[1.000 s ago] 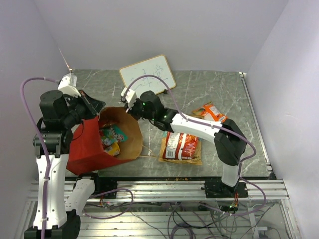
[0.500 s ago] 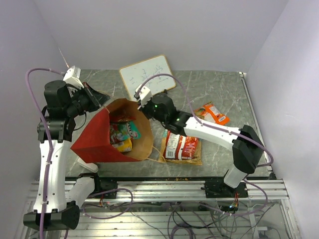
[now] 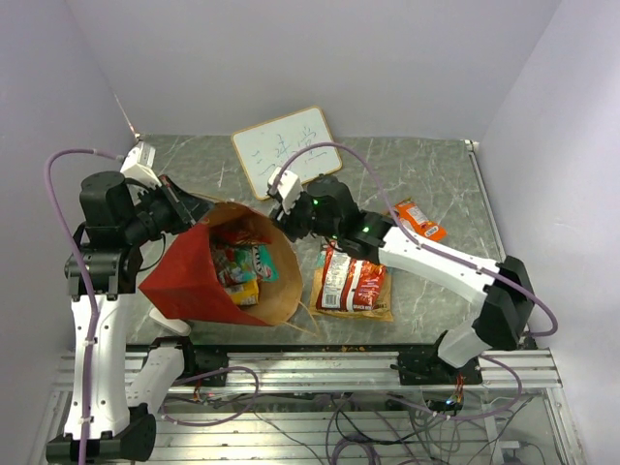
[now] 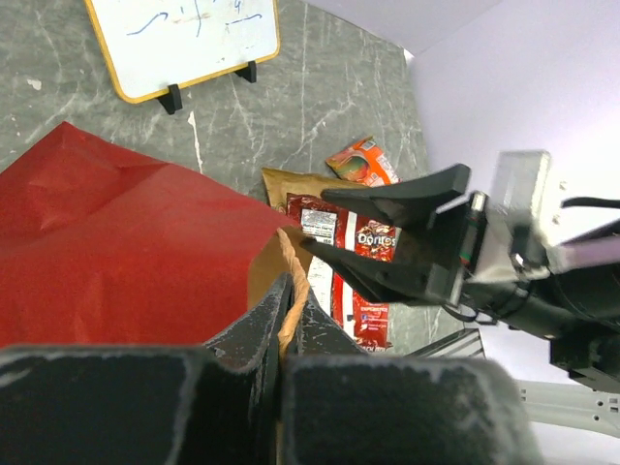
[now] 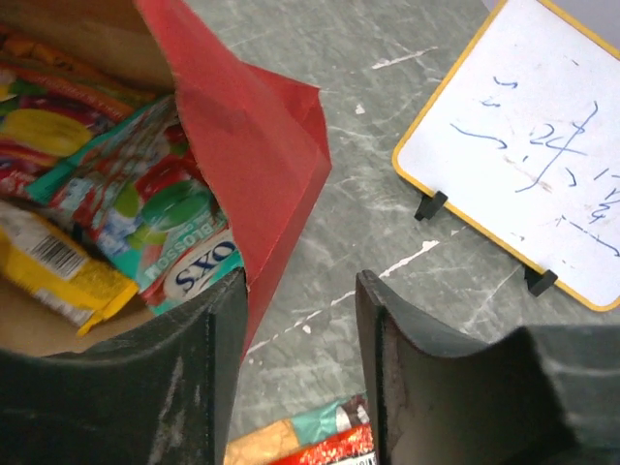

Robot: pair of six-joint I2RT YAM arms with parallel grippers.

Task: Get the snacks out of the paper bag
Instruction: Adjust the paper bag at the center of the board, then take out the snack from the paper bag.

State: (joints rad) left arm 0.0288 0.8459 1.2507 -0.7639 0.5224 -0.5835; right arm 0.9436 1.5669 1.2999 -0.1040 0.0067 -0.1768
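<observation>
Snacks [image 3: 237, 266] lay heaped in the paper bag [image 3: 179, 281], which was tipped over toward the near left corner of the bench [image 3: 426, 291] with its mouth gaping toward the middle. I could make out teal, yellow and red packets in there, overlapping, so I could not count them.

Just beside the mouth, along the near edge, a red Doritos packet [image 3: 351, 284] lay flat on top of a brown packet [image 3: 325, 308], both of them outside the bag.

A little farther back, my left gripper [image 4: 294, 300] was clamped tight on the twisted paper handle at the bag's rim, red paper on one side and kraft on the other, holding the mouth up. My right gripper [image 5: 298, 291] hung at the far lip of the mouth with its jaws apart and nothing between them. The red edge of the bag sat just beside one finger, and the packets were below, untouched.

Beyond that, an orange packet [image 3: 418, 219] lay alone toward the right, well apart from the bag. A white board [image 3: 286, 147] stood by the far edge.

I judged the job partly done: a few packets out, several left inside, and a reach into the mouth was due next.
</observation>
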